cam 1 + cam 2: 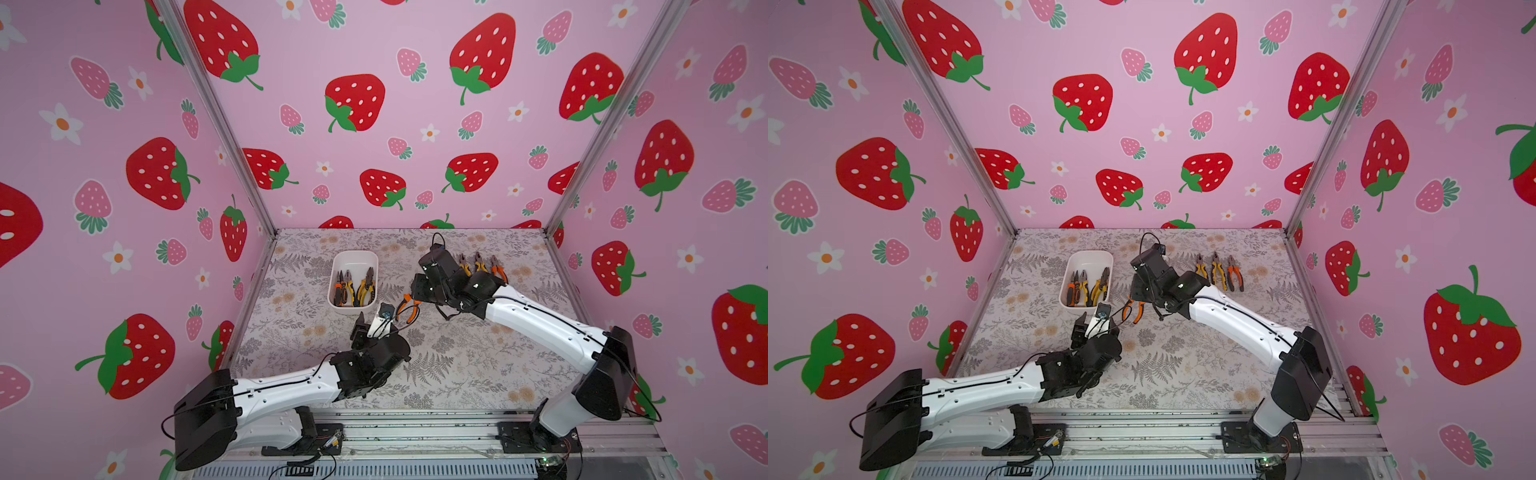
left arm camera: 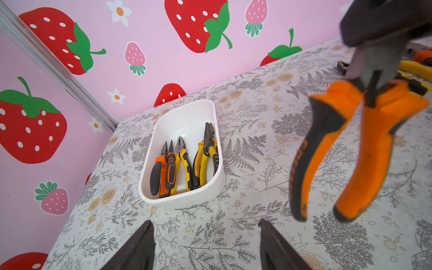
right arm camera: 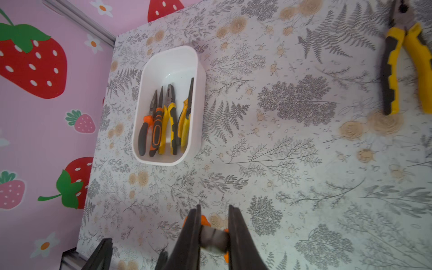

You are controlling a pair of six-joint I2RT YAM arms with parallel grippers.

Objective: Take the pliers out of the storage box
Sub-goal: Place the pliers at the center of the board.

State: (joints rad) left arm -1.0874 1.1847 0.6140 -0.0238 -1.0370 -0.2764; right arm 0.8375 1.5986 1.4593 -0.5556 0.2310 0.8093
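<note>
In both top views the storage box (image 1: 355, 259) (image 1: 1090, 259) is seen toward the far left of the worktop (image 1: 457, 374), several pliers (image 1: 357, 289) lying inside it. An orange-handled pair (image 1: 409, 309) is gripped by its head in the right gripper (image 1: 412, 296) above the middle; three more pliers (image 1: 480, 266) are laid near the far right edge. In the left wrist view the left gripper (image 2: 205, 222) is seen spread wide, holding nothing. In the right wrist view the pair's metal head is shown clamped between the right fingers (image 3: 237, 233).
</note>
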